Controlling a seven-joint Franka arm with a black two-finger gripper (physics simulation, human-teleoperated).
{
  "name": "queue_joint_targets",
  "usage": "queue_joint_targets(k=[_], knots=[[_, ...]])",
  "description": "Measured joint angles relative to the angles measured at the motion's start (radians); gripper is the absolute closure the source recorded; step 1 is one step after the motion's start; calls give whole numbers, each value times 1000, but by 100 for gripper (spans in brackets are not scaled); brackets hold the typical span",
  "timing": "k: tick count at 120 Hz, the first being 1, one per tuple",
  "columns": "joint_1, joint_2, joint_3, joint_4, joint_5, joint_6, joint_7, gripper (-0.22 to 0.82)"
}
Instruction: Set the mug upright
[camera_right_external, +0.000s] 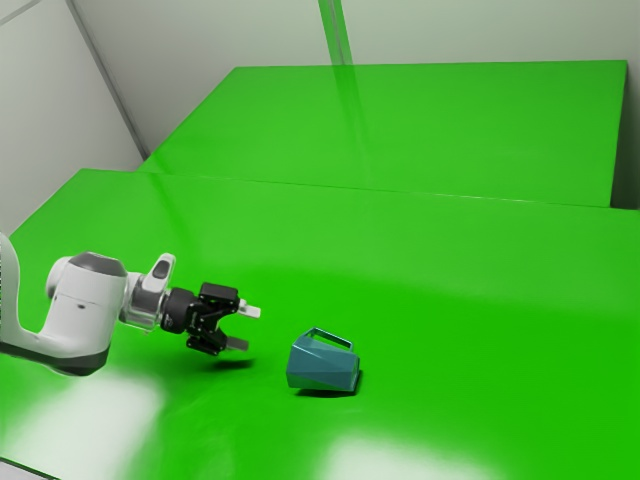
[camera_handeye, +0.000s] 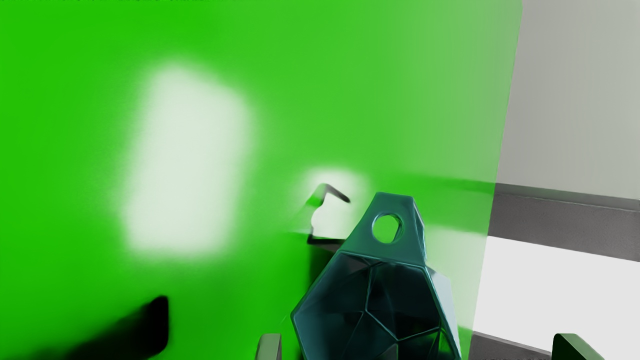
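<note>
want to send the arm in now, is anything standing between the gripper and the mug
Nothing visible stands in the way: between the open gripper and the mug, there is just bare green table. The mug lies on its side, mouth toward the jaws.

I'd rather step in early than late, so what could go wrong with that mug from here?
The mug lies with its mouth toward the open gripper. It sits nearer one finger, so that fingertip might clip the rim going forward. The faceted sides could also let it twist when squeezed.
</note>
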Motion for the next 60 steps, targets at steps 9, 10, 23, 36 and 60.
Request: queue_joint_targets(k=[9,10,23,36,60], knots=[[-18,17,-18,-1,-54,14,30,2],[-20,20,-19,-1,-61,15,33,2],[-52,55,-36,-1,-133,31,70,2],[-88,74,-46,-1,-186,42,101,2],[-130,76,-84,-1,-250,51,146,2]])
